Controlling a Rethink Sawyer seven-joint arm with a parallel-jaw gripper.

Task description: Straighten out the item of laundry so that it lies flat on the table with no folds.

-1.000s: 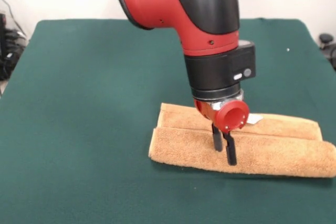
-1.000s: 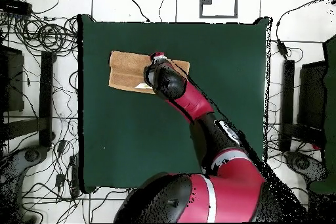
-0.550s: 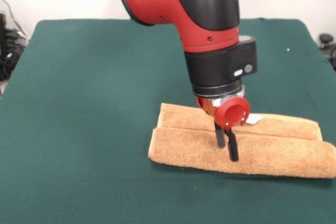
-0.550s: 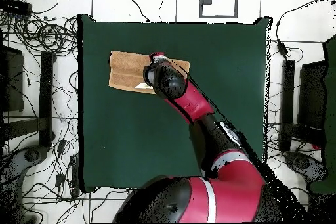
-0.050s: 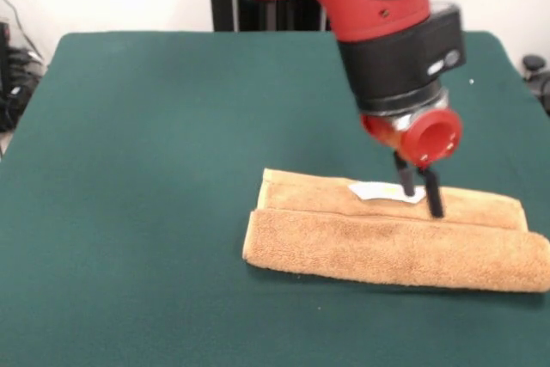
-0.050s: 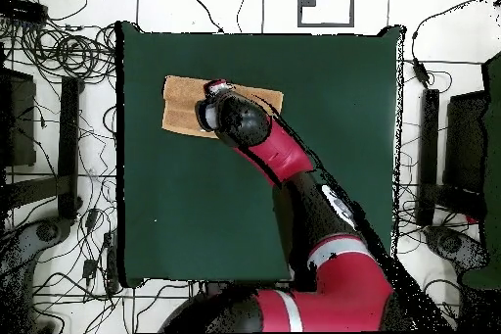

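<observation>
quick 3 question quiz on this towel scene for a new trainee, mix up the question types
1. True or false: the towel lies fully flat, with no folds.
2. Multiple choice: the gripper is over A) bare table, B) the towel's rear fold by the white tag, C) the table's edge.
3. Fill in: the table cover is dark ____.

Key: 1 false, it is folded into a long strip with two layers showing. 2 B. 3 green.
</observation>
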